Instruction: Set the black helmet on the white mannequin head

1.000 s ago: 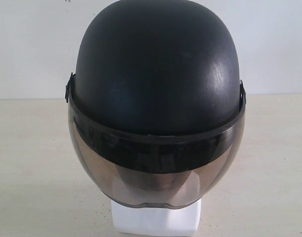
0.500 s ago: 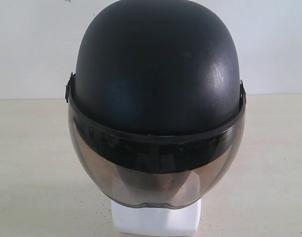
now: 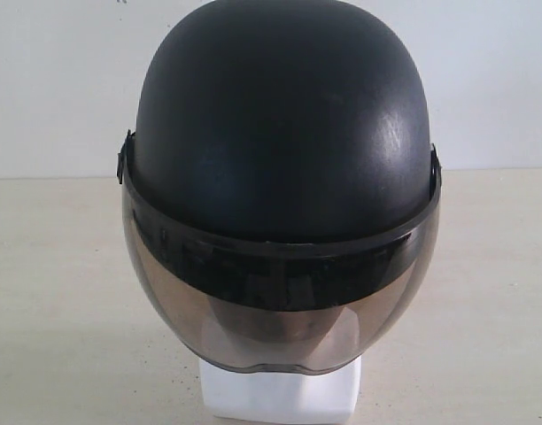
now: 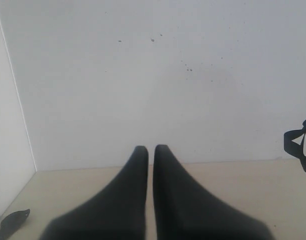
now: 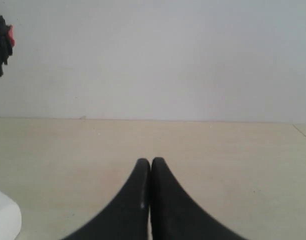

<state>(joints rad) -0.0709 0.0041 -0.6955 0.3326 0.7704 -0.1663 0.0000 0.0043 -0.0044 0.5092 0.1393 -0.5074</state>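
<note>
One black helmet (image 3: 280, 124) fills the middle of the exterior view, seated squarely over the white mannequin head (image 3: 280, 398). Only the blocky white neck base shows clearly below. The smoky visor (image 3: 280, 310) hangs down over the face, which is just a dim shape behind the tint. The head stands on a pale surface (image 3: 58, 310), well forward of the far edge where a white wall (image 3: 58, 88) rises.

Neither arm appears in this view. Each wrist camera shows its own pair: the left fingers (image 4: 147, 152) are pressed together with only a thin slit between them and hold nothing. The right fingers (image 5: 148, 167) are likewise closed tip to tip and empty. Both pairs point across bare surface toward the wall, apart from the helmet. A loop of black strap (image 4: 298, 145) peeks in at one edge of the left wrist view.

By the look of it, the task is finished: the helmet is on and released, with nothing left but to stay clear.

Compared with a second ago and half a second ago, nothing differs; the helmet sits at the same place and angle.
</note>
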